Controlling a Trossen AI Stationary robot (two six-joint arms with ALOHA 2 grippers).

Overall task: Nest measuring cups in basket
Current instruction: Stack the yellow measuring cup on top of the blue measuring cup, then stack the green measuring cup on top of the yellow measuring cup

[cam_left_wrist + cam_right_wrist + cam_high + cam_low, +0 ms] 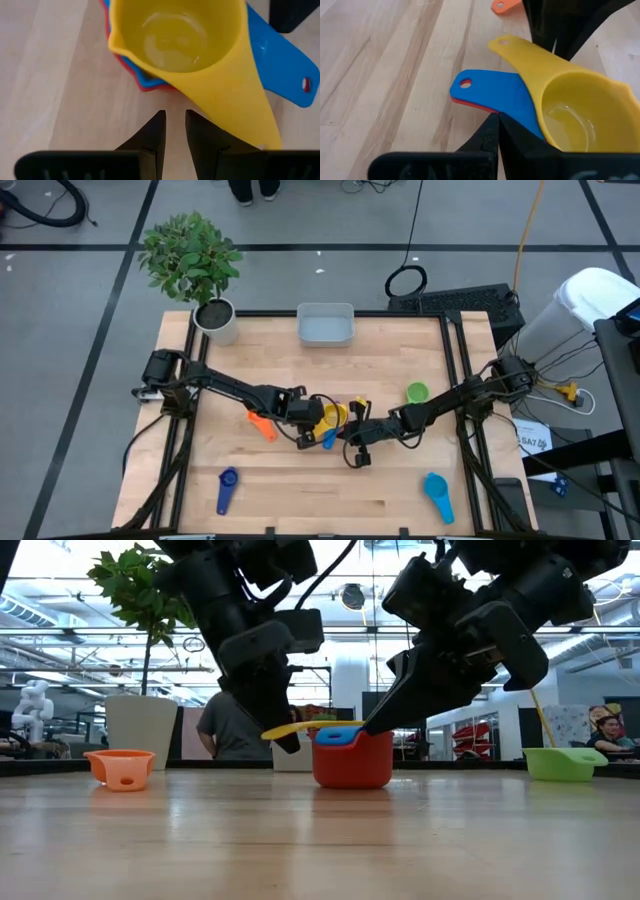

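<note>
A yellow measuring cup (334, 417) sits inside a bright blue cup (280, 65), which sits inside a red cup (352, 762) standing on the table's middle. My left gripper (175, 122) comes from the table's left, slanting down, slightly open, with bare wood showing between its fingers. My right gripper (496, 122) comes from the right, shut, its tips at the blue cup's handle. The orange (262, 425), green (417, 392), dark blue (227, 488) and teal (438, 496) cups lie apart. The basket (325, 325) stands at the far edge. My left gripper has nothing between its fingers; the yellow cup's handle (250, 125) lies along the outer side of one finger (210, 135), near the handle's free end, held level above the table. My right gripper's shut fingertips meet the side edge of the blue cup's handle (492, 106), slanting down from the table's right; whether they also touch the red handle (470, 103) below it, I cannot tell.
A white plant pot (217, 320) with a leafy plant stands at the far left corner. Bare wood lies between the stack and the basket. People show in the room beyond the table in the low view.
</note>
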